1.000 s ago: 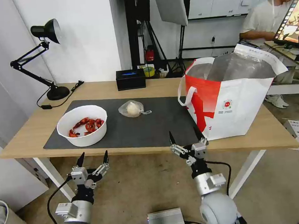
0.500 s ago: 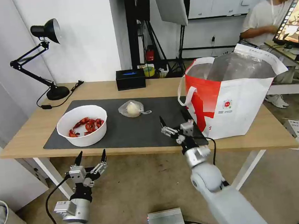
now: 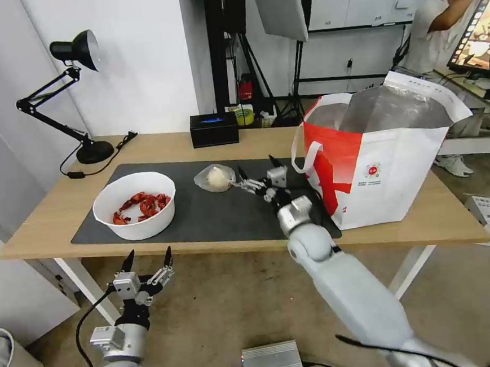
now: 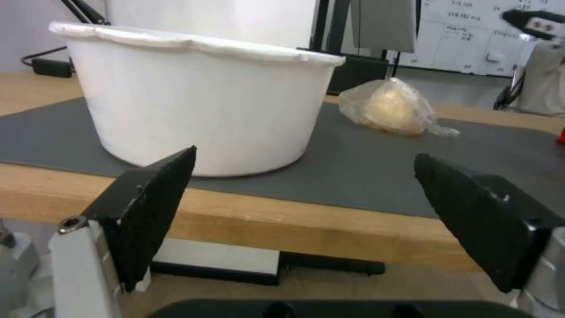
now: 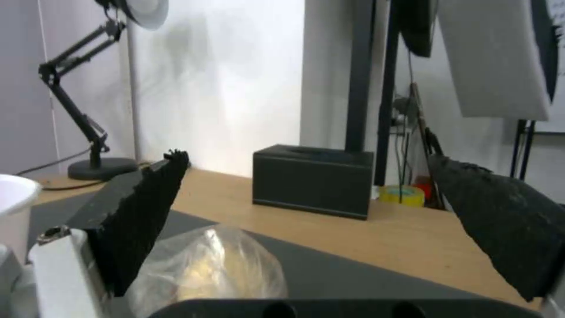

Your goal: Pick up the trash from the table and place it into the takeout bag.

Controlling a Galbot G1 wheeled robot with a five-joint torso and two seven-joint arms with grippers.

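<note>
- Small clear bag (image 3: 217,178) with its white lump lies on the mat, just ahead of the right gripper (image 3: 257,175), whose fingers are spread wide.
- Step, I judge: reaching to grasp; next calls for straddling it, then pinching.
- Left gripper (image 3: 147,260) hangs spread in front of the table (image 3: 44,222).

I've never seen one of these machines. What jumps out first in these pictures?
The big white and red takeout bag gapes open at the table's right end. The right gripper reaches over the dark mat, jaws open beside a small clear bag with a white lump. A white bowl of red shells sits to the left.
</note>
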